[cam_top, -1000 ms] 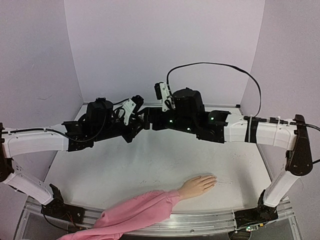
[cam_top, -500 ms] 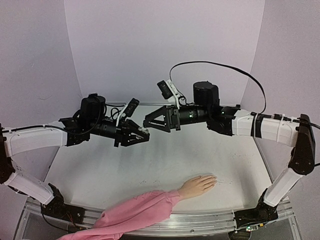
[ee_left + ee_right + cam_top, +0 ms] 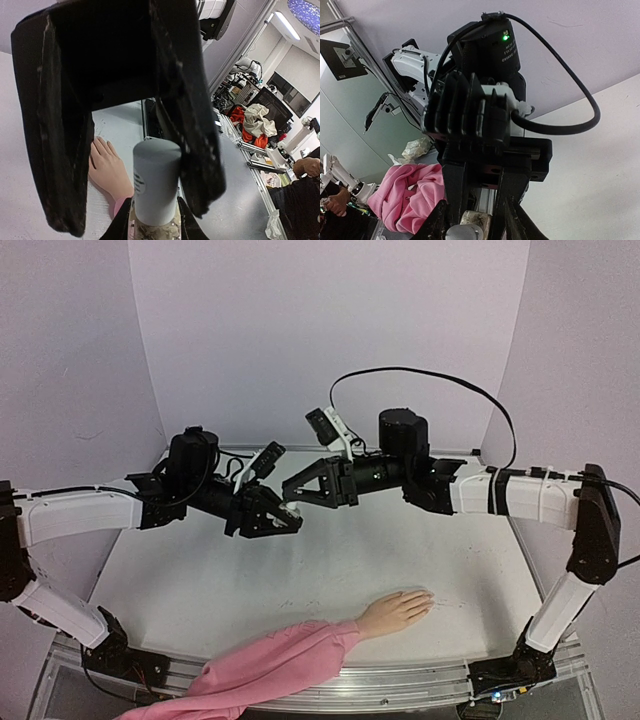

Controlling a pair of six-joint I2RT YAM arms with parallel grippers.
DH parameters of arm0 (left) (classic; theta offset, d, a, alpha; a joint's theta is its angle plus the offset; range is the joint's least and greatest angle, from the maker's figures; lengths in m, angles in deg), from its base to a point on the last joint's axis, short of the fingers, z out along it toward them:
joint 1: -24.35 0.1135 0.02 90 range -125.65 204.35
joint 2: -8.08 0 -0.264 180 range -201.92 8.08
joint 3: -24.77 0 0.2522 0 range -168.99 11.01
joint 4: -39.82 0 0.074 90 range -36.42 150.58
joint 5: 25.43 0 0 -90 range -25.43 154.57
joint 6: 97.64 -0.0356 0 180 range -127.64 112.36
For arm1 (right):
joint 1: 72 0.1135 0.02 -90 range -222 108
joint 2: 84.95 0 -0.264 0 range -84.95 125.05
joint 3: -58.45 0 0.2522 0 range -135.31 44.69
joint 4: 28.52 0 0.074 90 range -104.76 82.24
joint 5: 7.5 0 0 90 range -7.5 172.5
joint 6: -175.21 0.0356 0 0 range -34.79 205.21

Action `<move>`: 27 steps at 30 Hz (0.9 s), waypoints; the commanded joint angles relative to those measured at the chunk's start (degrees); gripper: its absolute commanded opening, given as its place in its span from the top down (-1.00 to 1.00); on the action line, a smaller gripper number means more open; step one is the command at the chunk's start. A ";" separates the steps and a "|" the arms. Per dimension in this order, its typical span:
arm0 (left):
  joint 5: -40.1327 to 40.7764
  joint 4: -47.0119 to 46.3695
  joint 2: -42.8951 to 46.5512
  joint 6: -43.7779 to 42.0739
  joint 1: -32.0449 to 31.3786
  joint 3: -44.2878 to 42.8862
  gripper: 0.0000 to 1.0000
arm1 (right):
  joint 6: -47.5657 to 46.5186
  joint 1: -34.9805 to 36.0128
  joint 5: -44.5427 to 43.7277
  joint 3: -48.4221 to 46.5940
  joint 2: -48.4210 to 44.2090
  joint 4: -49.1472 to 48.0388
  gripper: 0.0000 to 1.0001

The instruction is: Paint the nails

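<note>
Peach mannequin hand [image 3: 395, 612] lies palm down near the front edge, its pink sleeve [image 3: 280, 665] trailing left. The nails [image 3: 428, 596] at its fingertips are barely distinguishable. Above the table's middle, my left gripper [image 3: 283, 521] is shut on a small glittery bottle [image 3: 154, 231], its grey-white cap [image 3: 156, 186] pointing at my right gripper [image 3: 293, 491]. The right jaws stand on either side of the cap; in the left wrist view a gap shows on one side. In the right wrist view the cap [image 3: 462, 233] sits low between that gripper's fingers.
White tabletop [image 3: 330, 560] under both arms, lilac walls behind and to the sides. A black cable [image 3: 440, 375] loops above the right arm. A metal rail [image 3: 400, 680] runs along the front edge.
Half a second ago the two grippers were apart; they have come together again, the cap now between the right jaws, which have narrowed. The hand has not moved.
</note>
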 commanded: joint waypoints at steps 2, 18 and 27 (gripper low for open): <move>-2.68 -3.31 -0.03 0.58 -0.11 -3.97 1.00 | 0.32 0.82 2.67 -2.76 0.66 -4.31 0.34; 78.04 -2.13 8.34 -10.47 -7.86 3.08 1.00 | 1.75 9.21 -38.63 -7.70 2.11 10.39 1.00; 73.37 -2.13 8.40 -10.32 -8.28 2.87 1.00 | 4.19 16.33 -67.77 -13.19 2.02 18.53 1.00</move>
